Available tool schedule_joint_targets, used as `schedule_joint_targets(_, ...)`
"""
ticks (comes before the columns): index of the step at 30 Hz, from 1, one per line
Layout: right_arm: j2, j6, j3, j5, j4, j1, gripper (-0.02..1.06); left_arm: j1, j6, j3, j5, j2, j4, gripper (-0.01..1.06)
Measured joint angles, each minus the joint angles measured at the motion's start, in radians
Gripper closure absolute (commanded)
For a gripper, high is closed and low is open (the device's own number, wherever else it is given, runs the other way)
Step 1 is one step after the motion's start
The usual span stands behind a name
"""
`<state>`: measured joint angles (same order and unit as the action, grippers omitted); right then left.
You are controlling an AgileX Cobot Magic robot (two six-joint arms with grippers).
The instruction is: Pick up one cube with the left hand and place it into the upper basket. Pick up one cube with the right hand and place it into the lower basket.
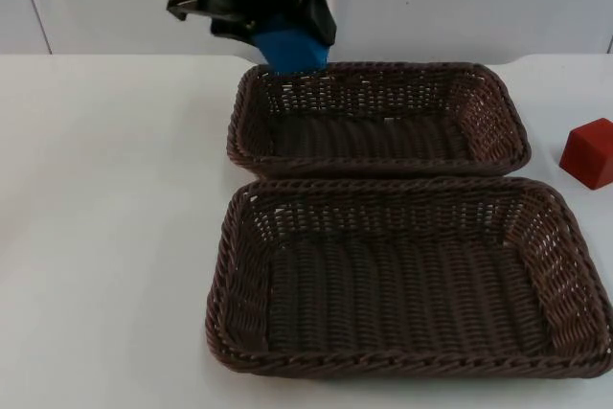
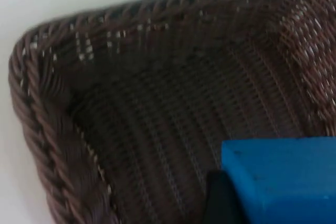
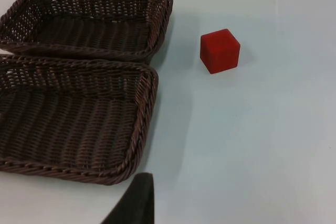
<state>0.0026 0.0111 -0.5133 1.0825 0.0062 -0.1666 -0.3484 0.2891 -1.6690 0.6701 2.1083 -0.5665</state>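
while off beside both baskets [image 1: 239, 131], red cube [image 1: 588, 152] on table [image 1: 105, 237]

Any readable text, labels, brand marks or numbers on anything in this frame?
None: the blue cube held in the left pincer, the red cube, the upper basket and the lower basket carry no writing.

Both baskets, far [image 1: 498, 117] and near [image 1: 575, 265], are dark brown wicker weave. One cube is blue [image 1: 290, 50], the other red [image 1: 589, 152]. The worktop [image 1: 105, 217] is plain white.
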Motion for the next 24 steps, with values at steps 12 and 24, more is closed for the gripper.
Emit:
schedule_joint_targets(12, 0.0, 0.0, 0.0, 0.0, 0.0, 0.0, -0.01, -0.031, -0.008, -0.216, 0.002, 0.186, 0.0, 1.05)
schedule_joint_targets(24, 0.0, 0.0, 0.0, 0.0, 0.0, 0.0, -0.01, -0.031, -0.002, -0.274, -0.015, 0.303, 0.002, 1.05)
